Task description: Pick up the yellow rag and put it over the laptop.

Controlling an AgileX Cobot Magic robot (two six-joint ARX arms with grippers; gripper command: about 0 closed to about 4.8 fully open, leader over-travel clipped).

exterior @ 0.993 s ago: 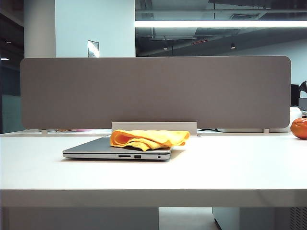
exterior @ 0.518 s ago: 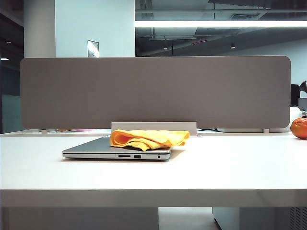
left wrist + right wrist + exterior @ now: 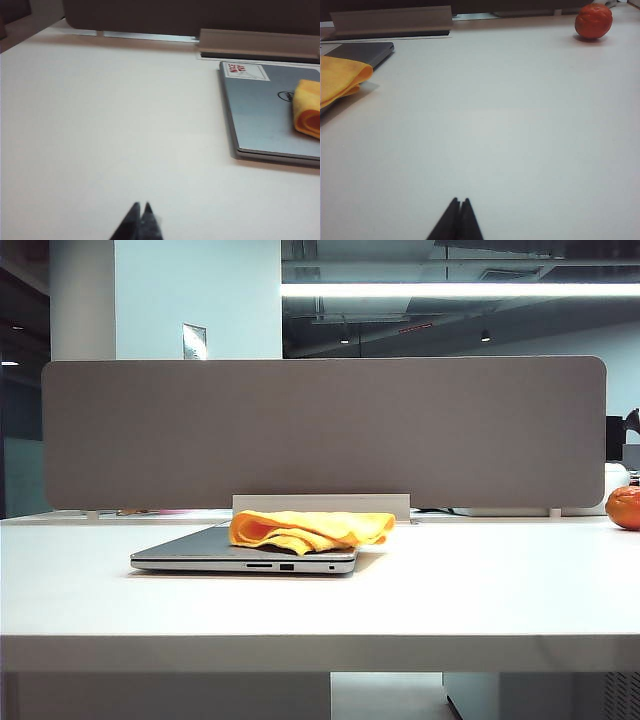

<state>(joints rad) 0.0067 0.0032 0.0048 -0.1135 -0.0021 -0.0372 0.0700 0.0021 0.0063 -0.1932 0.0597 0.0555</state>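
Yellow rag (image 3: 310,530) overhangs laptop (image 3: 200,552) edge; left gripper (image 3: 140,207), right gripper (image 3: 460,201) closed over bare table (image 3: 480,590)

One thin silver-grey laptop (image 3: 243,554) lies closed on the one white table (image 3: 480,590). One folded yellow-orange cloth rag (image 3: 310,530) rests on its lid. One round orange fruit (image 3: 624,507) sits far off to the right. One long grey divider panel (image 3: 320,430) stands behind. Two black grippers, left (image 3: 140,216) and right (image 3: 459,210), both closed.
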